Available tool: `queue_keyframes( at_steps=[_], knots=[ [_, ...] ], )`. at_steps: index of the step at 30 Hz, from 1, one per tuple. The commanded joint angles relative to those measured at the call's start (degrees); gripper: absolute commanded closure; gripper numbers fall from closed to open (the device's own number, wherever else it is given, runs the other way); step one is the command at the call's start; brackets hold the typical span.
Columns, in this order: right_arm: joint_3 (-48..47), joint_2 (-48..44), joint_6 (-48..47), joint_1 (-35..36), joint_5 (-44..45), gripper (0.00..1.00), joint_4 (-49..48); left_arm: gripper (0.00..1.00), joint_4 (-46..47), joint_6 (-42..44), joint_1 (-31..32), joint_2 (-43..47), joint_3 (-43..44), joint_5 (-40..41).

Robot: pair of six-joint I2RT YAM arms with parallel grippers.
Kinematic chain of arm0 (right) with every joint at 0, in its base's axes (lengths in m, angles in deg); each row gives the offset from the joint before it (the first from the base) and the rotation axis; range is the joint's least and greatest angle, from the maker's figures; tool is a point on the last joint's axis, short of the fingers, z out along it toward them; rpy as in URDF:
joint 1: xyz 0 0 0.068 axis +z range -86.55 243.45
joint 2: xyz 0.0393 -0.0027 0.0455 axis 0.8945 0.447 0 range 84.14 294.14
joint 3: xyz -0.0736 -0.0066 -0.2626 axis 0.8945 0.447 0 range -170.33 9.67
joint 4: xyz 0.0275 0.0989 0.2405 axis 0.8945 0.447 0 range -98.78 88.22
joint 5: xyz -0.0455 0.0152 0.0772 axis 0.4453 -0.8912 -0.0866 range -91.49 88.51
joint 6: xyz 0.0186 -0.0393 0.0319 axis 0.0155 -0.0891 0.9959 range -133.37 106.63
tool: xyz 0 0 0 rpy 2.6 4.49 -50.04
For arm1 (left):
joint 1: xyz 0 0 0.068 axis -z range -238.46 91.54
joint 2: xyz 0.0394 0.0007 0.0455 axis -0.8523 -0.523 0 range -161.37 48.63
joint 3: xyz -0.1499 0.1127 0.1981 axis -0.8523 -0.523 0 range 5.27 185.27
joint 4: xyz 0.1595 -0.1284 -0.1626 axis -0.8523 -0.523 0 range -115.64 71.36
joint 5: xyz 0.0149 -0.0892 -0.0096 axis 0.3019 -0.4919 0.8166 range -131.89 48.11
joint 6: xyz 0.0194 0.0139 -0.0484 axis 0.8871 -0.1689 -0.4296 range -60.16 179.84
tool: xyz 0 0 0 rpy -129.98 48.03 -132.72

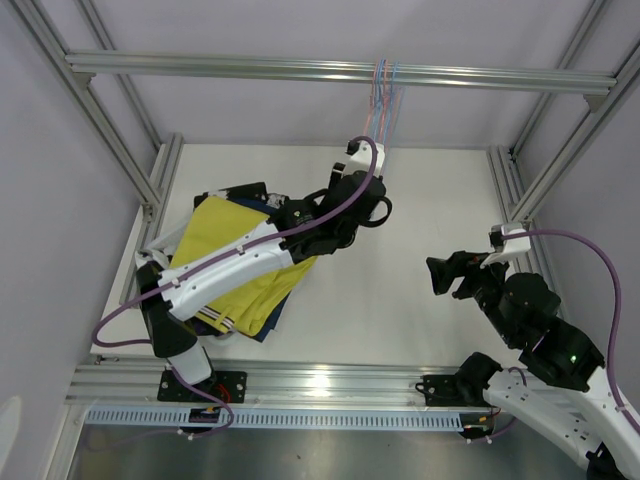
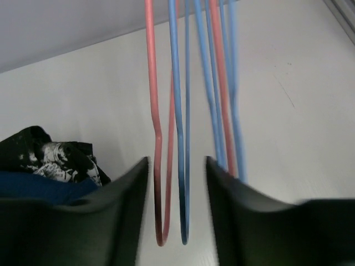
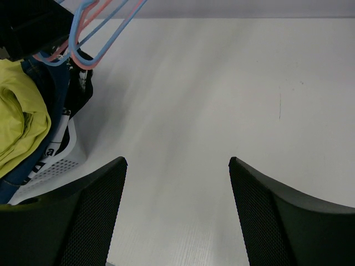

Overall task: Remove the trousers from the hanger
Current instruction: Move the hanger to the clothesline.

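Several pink and blue wire hangers [image 1: 383,100] hang bare from the top bar. My left gripper [image 2: 177,166] is raised to their lower ends and open; a pink hanger [image 2: 158,183] and a blue hanger [image 2: 182,183] hang between its fingers without touching them. The trousers lie in a pile at the table's left: yellow trousers [image 1: 240,265] on top, with navy trousers [image 2: 39,188], black speckled trousers [image 2: 52,155] and white printed trousers [image 3: 55,158] beneath. My right gripper [image 3: 177,166] hovers open and empty over bare table at the right [image 1: 447,277].
An aluminium frame surrounds the white table [image 1: 400,290], with the hanging bar [image 1: 250,68] across the back. My left arm [image 1: 240,260] stretches over the pile of cloth.
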Motion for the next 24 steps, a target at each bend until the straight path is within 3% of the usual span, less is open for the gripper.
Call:
queue_keyframes(
  at_steps=[1, 4, 17, 20, 21, 24],
  knots=[
    [0.3, -0.5, 0.3, 0.2, 0.2, 0.21, -1.8, 0.43, -1.9, -2.3, 1.0, 0.3, 2.4, 5.4],
    [0.4, -0.4, 0.4, 0.3, 0.5, 0.21, -1.9, 0.35, -1.9, -2.4, 1.4, 2.0, 0.5, 6.5],
    [0.9, 1.1, 0.6, 0.2, 3.0, 0.21, -1.7, 0.26, -2.6, 0.1, 3.1, 14.6, -4.5, 5.1],
    [0.8, 2.3, 0.7, 0.2, 3.2, 0.21, -1.6, 0.17, -1.8, 3.0, 3.1, 19.4, -4.7, 4.6],
    [0.7, 2.9, 0.7, 0.2, 3.3, 0.21, -1.5, 0.06, -1.6, 5.4, 3.1, 20.8, -5.3, 5.1],
    [0.7, 3.2, 0.7, 0.2, 4.0, 0.20, -1.5, 0.01, 2.0, 10.2, 3.0, 26.8, -8.2, 7.8]
  ],
)
